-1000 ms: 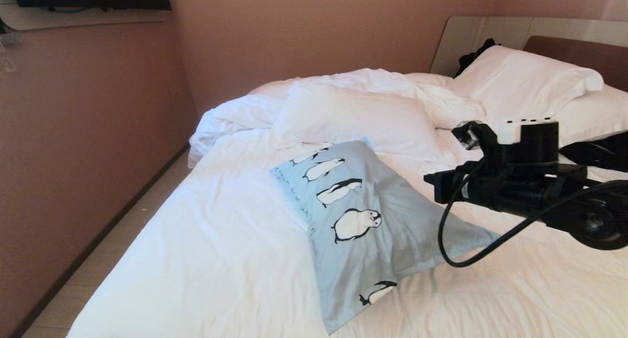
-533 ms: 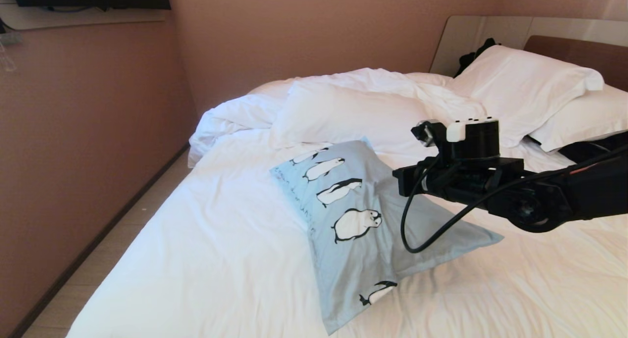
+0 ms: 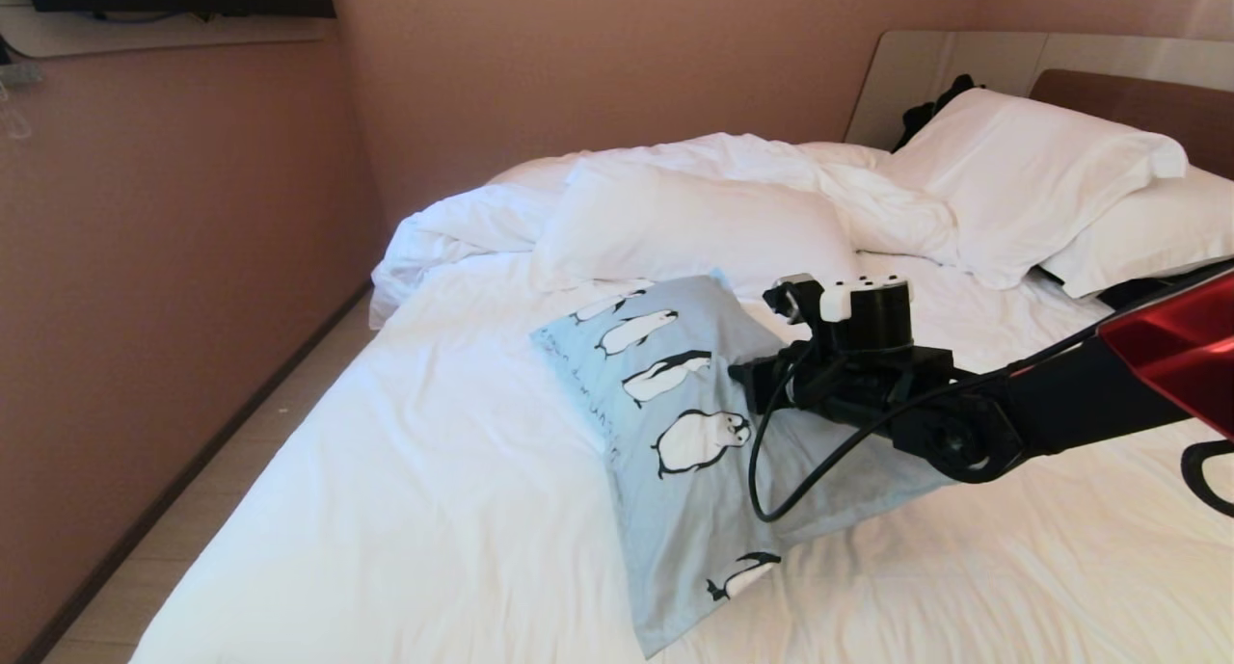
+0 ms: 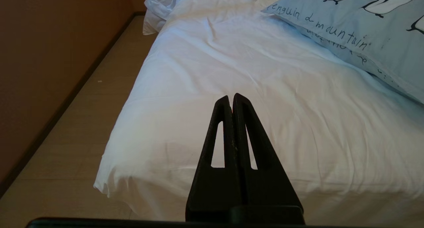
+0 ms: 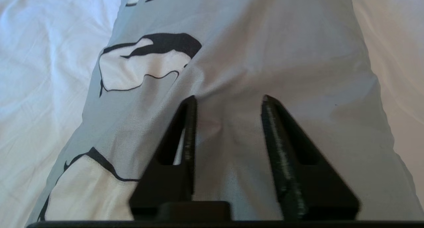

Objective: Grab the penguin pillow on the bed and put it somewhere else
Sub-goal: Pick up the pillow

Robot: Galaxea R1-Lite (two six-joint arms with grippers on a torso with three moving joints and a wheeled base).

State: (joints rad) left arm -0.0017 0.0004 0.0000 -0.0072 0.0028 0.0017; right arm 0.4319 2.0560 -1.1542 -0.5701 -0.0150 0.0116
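Penguin pillow (image 3: 694, 433): I see it lying flat near the middle of the bed (image 3: 434, 510), just in front of a plain white pillow (image 3: 694, 230). Right gripper (image 5: 228, 102): I have it over the pillow's blue fabric, jaws parted with nothing between them. Left gripper (image 4: 231, 99): parked off the bed's corner, jaws pressed together, empty.

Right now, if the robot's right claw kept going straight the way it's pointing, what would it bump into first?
Most likely the penguin pillow. The right gripper has its jaws open and aims at the pale blue fabric beside the penguins; whether it already touches is unclear.
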